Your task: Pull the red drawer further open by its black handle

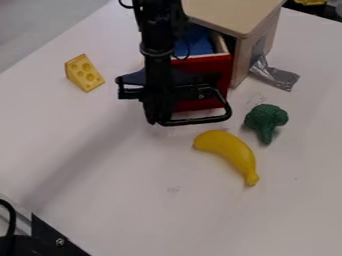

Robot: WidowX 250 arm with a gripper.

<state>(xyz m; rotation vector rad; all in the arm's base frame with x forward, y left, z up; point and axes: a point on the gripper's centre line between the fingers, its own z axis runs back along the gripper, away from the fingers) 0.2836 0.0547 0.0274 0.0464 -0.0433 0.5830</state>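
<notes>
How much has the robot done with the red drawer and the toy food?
Already done, it seems: the red drawer sticks out of the wooden box. In hand: the black tool is right by the drawer's front, but I can't tell if it grips anything. Maybe left: the banana, broccoli and cheese all lie outside the drawer, on the table.

Honestly, you won't find any lettering, labels, brands, numbers or signs you can read here.
</notes>
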